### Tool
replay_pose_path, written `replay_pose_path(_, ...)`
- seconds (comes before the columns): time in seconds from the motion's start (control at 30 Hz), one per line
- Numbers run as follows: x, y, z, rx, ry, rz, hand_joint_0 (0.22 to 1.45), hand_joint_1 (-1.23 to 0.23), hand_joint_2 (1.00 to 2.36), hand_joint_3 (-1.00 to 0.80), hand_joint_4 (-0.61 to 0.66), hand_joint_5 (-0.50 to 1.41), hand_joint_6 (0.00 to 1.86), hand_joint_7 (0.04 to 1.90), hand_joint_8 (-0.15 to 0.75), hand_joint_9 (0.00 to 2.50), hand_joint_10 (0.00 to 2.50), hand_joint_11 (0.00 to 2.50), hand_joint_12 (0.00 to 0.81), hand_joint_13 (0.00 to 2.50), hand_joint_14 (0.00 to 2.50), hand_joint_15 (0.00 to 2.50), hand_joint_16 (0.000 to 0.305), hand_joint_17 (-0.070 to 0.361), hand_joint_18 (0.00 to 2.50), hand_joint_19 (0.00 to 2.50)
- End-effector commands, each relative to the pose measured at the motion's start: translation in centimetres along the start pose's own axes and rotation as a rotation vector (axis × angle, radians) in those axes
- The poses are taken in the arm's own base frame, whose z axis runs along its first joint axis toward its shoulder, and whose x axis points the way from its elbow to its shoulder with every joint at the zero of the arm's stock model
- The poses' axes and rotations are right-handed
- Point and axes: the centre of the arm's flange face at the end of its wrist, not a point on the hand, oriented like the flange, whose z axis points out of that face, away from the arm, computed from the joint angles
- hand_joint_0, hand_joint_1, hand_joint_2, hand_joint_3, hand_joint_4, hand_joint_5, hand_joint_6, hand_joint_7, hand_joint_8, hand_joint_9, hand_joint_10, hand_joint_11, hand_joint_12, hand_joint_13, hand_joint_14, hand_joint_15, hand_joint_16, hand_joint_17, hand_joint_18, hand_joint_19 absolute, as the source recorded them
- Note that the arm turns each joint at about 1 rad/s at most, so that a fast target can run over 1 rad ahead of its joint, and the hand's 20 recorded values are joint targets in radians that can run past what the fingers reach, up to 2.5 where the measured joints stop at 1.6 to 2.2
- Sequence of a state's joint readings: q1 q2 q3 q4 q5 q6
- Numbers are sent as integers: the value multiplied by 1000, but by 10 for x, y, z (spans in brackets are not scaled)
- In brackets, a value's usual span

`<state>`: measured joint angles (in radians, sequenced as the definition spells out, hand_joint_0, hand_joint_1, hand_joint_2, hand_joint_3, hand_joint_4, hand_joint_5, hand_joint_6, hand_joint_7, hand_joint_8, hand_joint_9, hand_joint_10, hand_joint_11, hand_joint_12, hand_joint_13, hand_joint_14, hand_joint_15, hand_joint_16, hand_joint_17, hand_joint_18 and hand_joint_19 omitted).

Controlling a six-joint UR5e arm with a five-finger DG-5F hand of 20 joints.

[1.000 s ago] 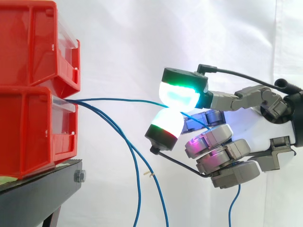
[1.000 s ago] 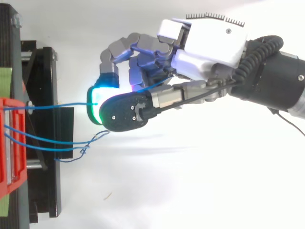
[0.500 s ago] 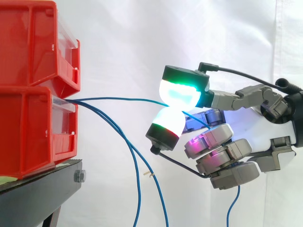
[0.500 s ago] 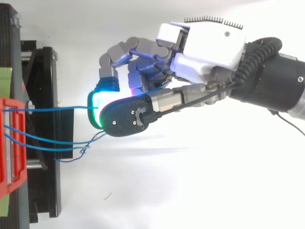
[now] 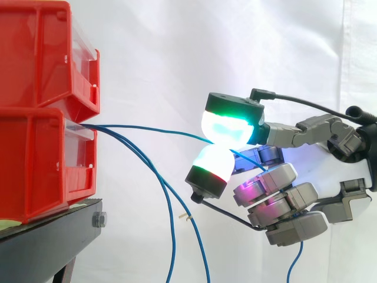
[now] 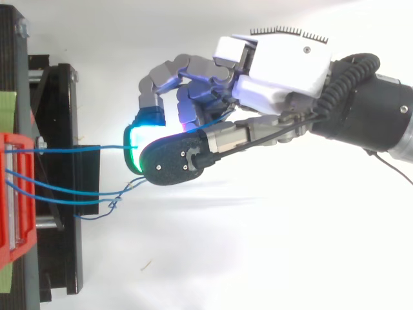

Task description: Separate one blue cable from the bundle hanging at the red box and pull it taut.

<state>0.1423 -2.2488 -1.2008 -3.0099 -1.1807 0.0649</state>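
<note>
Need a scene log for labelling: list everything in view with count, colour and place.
red bins: two, red, stacked at the left on the stand
stand: one, black, under the bins
pinched blue cable: one, blue, running from the lower bin's front across to the hand
loose blue cables: at least two, blue, hanging down from the same bin front
curtain: one, white, behind everything
hand: one, grey and white, coming in from the right, fingers with glowing green-white pads closed on the pinched blue cable
arm: one, black, behind the hand at the right edge
</note>
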Motion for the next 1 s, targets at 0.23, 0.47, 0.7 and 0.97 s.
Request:
replay_pose_path(0.23,0,0,0,0,-2,-1,813,-724,1006,-404,-137,-197,978,1423,273,535,2500,986,316,692,2500,1280,31,69,1168,1933)
replay_pose_path(0.47,0,0,0,0,-2,-1,812,-726,1005,-408,-145,-196,979,1410,270,539,2500,988,318,690,2500,1264,31,69,1178,1955)
replay_pose_path(0.7,0,0,0,0,-2,-1,810,-730,1005,-407,-149,-195,977,1422,278,548,2500,1006,317,696,2500,1269,30,69,1191,1976)
replay_pose_path(0.97,0,0,0,0,-4,-1,809,-731,1004,-409,-146,-194,975,1428,284,556,2500,1029,321,704,2500,1261,31,70,1203,1962)
